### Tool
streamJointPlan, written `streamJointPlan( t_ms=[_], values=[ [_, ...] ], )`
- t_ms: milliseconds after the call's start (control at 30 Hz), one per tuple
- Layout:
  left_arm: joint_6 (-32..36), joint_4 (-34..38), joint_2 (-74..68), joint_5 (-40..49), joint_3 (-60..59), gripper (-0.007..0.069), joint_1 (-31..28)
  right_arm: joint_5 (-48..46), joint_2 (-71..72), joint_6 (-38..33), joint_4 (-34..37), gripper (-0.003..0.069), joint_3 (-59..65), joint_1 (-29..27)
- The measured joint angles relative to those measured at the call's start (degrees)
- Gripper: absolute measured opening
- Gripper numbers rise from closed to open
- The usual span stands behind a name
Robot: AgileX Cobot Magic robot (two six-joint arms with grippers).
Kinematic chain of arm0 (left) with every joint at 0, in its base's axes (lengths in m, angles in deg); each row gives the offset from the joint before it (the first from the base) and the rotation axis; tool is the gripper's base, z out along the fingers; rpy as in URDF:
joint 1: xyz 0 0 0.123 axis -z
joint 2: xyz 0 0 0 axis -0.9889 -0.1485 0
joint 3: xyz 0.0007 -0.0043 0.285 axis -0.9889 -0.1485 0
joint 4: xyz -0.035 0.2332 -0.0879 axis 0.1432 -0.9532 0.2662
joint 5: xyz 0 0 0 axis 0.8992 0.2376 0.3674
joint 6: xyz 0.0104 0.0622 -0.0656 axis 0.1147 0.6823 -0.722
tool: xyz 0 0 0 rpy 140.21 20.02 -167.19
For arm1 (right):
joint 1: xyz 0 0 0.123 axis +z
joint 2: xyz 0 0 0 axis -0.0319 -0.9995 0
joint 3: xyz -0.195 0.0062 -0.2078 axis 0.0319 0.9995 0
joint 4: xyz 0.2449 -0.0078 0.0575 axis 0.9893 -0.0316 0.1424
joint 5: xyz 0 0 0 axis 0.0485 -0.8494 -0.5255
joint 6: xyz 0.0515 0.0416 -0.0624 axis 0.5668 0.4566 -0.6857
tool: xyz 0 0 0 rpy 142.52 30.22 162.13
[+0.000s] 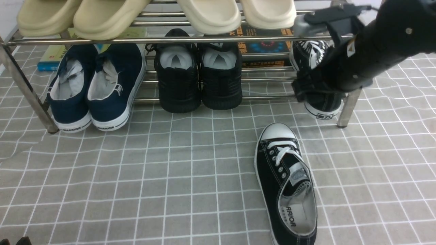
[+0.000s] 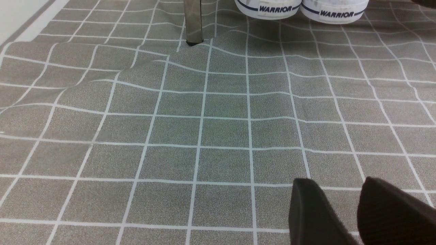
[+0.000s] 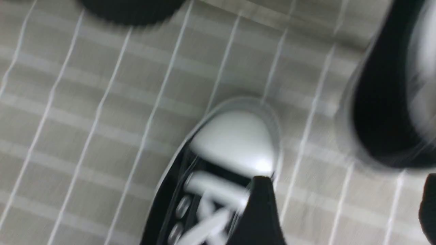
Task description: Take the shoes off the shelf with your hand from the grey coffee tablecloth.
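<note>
Our right hand (image 1: 308, 89), fingers (image 3: 262, 217) apart, sits right at the sneaker (image 1: 323, 106) left on the shelf (image 1: 218, 40) toward the bench's (image 1: 170, 170) far-right corner, heel facing us.

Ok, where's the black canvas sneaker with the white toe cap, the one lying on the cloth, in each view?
Front view: black canvas sneaker, right of centre on the grey-brown white-grid cloth.
Left wrist view: not in it.
Right wrist view: the sneaker, white toe cap and laces showing, blurred.
Shared landmark: that cloth.

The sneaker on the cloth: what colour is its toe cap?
White toe cap; the front view shows it best.
</note>
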Motion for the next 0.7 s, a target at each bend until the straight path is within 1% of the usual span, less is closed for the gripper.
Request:
streamJointPlan(
  t_ms=[67, 200, 500, 567, 667, 700],
  values=[
    [0.0, 0.0, 0.0, 0.0, 0.0, 0.024, 0.0, 6.1, -1.8, 0.0, -3.8, 0.0571, 0.0, -0.1],
    [0.0, 0.0, 0.0, 0.0, 0.0, 0.024, 0.0, 10.7, -4.8, -0.1, -7.2, 0.0556, 0.0, -0.1],
    [0.0, 0.0, 0.0, 0.0, 0.0, 0.024, 0.0, 12.7, -11.3, -0.1, -12.4, 0.0529, -0.1, -1.5],
    [0.0, 0.0, 0.0, 0.0, 0.0, 0.024, 0.0, 13.0, -11.8, -0.1, -12.5, 0.0524, -0.3, -1.7],
    [0.0, 0.0, 0.0, 0.0, 0.0, 0.024, 0.0, 12.9, -12.3, -0.1, -13.0, 0.047, -0.6, -1.9],
    [0.0, 0.0, 0.0, 0.0, 0.0, 0.024, 0.0, 12.1, -12.3, -0.2, -13.2, 0.0384, -0.6, -1.9]
  ],
)
